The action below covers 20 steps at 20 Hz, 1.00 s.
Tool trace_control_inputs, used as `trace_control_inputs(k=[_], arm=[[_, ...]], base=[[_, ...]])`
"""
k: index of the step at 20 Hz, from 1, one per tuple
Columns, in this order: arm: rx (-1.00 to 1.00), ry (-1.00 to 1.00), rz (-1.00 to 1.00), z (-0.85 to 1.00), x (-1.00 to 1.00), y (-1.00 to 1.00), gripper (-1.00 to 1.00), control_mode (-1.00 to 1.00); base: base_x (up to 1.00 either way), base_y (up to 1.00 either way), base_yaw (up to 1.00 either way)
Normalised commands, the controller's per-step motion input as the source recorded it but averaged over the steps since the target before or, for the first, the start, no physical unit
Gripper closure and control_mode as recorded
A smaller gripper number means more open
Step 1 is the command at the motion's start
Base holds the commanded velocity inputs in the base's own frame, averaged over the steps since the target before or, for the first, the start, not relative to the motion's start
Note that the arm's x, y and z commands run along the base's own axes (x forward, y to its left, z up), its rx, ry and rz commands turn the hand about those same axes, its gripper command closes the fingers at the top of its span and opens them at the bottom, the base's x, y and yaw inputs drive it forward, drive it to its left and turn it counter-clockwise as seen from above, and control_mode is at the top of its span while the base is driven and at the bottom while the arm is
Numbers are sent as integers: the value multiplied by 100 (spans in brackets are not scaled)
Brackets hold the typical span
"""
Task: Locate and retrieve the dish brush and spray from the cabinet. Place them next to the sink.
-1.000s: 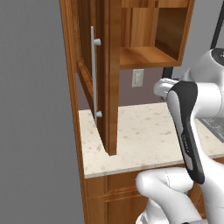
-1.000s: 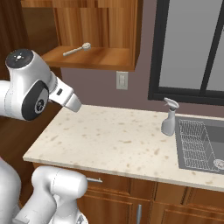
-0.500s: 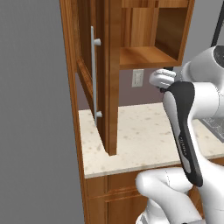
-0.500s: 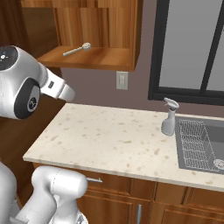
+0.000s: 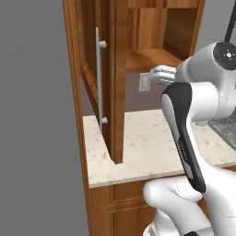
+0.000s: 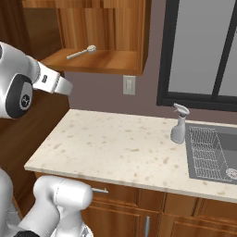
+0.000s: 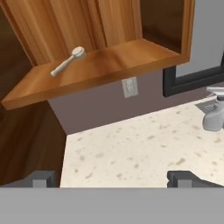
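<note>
Spray (image 6: 178,126) already on the desk (image 6: 115,148), just left of the sink (image 6: 213,152). Dish brush (image 7: 68,61) lies on the open cabinet (image 5: 115,69) shelf, handle toward the near-left. End effector (image 7: 111,178) released, holding nothing. Suggest approaching level with the shelf, jaws straddling the handle mid-length, clear of the door edge.

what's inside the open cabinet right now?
On the cabinet shelf lies the dish brush, head toward the sink side. The rest of that shelf looks bare. Anything higher up is cropped out. The spray stands on the counter.
</note>
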Motion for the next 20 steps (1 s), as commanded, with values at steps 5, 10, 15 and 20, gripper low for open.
trace_control_inputs(k=[5, 10, 15, 20], arm=[[-11, -1, 2, 36, 31, 13, -100, -100], [-4, -10, 6, 11, 42, 15, -100, -100], [-3, -3, 4, 2, 64, 17, -100, -100], [-7, -4, 0, 0, 51, 17, -100, -100]], base=[[0, 0, 0], [0, 0, 0], [0, 0, 0], [0, 0, 0]])
